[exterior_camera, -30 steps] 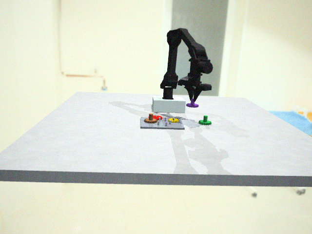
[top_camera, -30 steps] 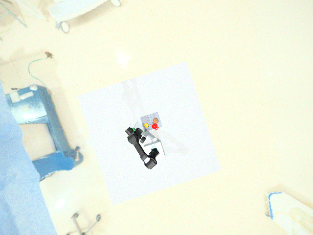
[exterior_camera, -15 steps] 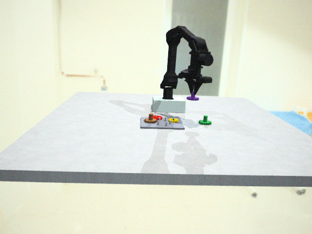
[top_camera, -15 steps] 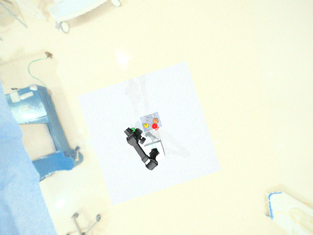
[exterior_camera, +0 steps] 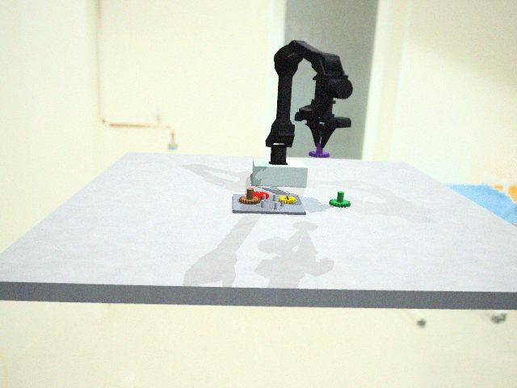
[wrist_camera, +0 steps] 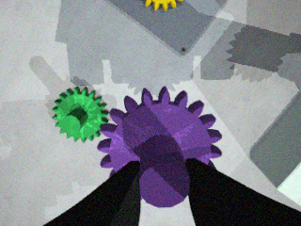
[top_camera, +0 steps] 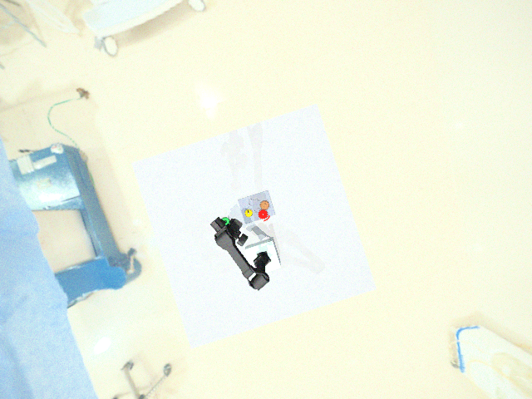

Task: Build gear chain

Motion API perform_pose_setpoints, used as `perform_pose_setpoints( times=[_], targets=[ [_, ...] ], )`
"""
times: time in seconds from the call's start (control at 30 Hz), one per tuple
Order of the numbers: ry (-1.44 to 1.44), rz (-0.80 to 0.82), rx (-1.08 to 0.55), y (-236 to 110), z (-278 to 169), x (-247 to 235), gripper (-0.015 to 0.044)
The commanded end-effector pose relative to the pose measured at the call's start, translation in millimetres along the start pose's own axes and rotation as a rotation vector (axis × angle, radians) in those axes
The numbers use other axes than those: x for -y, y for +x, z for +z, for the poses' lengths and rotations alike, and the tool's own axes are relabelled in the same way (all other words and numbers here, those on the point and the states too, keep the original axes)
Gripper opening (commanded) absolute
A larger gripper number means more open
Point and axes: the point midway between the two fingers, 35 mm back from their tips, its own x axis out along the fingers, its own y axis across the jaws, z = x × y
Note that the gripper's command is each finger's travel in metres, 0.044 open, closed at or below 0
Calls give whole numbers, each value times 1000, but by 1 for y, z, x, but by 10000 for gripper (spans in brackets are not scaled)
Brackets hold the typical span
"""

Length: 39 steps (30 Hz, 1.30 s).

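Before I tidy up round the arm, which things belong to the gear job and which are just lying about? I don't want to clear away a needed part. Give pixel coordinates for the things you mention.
Job:
- purple gear (exterior_camera: 319, 154) (wrist_camera: 165, 118), in the gripper (exterior_camera: 319, 145) (wrist_camera: 162, 169)
- green gear (top_camera: 224, 220) (exterior_camera: 339, 203) (wrist_camera: 80, 114)
- brown gear (top_camera: 263, 204) (exterior_camera: 250, 200)
- red gear (top_camera: 263, 212) (exterior_camera: 262, 195)
- yellow gear (top_camera: 248, 211) (exterior_camera: 287, 200) (wrist_camera: 164, 4)
- board (top_camera: 242, 203) (exterior_camera: 246, 209) (wrist_camera: 176, 35)

Not the job:
- blue equipment (top_camera: 92, 274)
- wheeled stand (top_camera: 131, 380)

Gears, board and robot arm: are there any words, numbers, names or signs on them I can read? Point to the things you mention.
No words or numbers can be read on the gears, board (top_camera: 253, 201) (exterior_camera: 240, 208) or arm (top_camera: 237, 256) (exterior_camera: 285, 94).
The only sign is a curved red arrow mark (top_camera: 267, 218) beside the red gear (top_camera: 262, 214) (exterior_camera: 262, 195), too small to see clearly.
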Motion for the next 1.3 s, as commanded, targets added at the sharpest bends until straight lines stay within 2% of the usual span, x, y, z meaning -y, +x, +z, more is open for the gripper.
perform_pose_setpoints(
  times=[0.0, 1.27],
  targets=[
    [4, 5, -2, 0, 7, -3, 0],
    [-1, 4, 8, 33, 110, -16, 0]
  ],
)
